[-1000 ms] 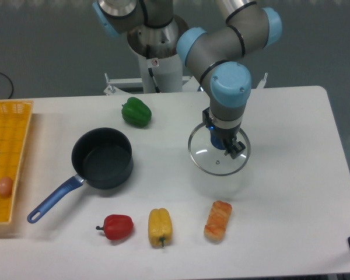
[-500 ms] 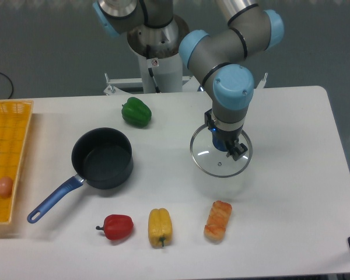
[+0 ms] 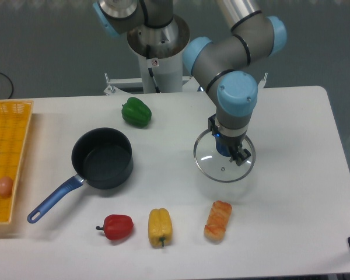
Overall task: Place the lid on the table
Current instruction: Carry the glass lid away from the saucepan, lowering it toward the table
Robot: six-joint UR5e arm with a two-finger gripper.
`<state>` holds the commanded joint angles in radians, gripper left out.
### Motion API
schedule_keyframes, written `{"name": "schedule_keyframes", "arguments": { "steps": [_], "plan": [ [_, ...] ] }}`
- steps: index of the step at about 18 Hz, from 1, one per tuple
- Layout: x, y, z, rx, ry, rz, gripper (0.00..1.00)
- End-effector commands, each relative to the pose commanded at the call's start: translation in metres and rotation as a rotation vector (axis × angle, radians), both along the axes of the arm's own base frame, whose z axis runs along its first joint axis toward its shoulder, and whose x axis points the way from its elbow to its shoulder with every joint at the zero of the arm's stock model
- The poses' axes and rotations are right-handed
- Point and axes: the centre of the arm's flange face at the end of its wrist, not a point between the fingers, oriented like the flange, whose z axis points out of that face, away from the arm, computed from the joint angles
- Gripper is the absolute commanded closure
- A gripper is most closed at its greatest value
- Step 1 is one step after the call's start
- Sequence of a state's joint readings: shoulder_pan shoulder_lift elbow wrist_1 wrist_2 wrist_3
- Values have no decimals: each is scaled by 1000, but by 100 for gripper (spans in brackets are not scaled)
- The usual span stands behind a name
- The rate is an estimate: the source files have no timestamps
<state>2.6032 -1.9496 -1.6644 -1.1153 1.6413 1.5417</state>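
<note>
The round glass lid (image 3: 213, 166) with its thin metal rim hangs level, low over the white table (image 3: 291, 175), right of centre. My gripper (image 3: 227, 149) points straight down over the lid's middle and is shut on its small blue knob, which shows only partly between the fingers. I cannot tell whether the rim touches the tabletop. The dark saucepan (image 3: 102, 158) with a blue handle stands uncovered to the left.
A green pepper (image 3: 136, 112) lies behind the saucepan. Along the front lie a red pepper (image 3: 117, 226), a yellow pepper (image 3: 160, 226) and an orange pastry (image 3: 218, 220), just below the lid. A yellow gridded tray (image 3: 9, 157) holds an egg (image 3: 4, 186) at far left.
My gripper has carried the lid a little to the right and slightly toward the front, and lower toward the table. Everything else stays put.
</note>
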Motion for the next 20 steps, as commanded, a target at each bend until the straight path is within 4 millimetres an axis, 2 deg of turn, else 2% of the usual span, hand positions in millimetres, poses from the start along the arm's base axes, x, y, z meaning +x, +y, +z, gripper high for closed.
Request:
{"name": "schedule_keyframes", "arguments": {
  "steps": [4, 6, 20],
  "plan": [
    [-6, 2, -6, -4, 7, -9, 33],
    [-10, -3, -7, -8, 7, -5, 33],
    [-35, -14, -46, -20, -14, -5, 33]
  ]
}}
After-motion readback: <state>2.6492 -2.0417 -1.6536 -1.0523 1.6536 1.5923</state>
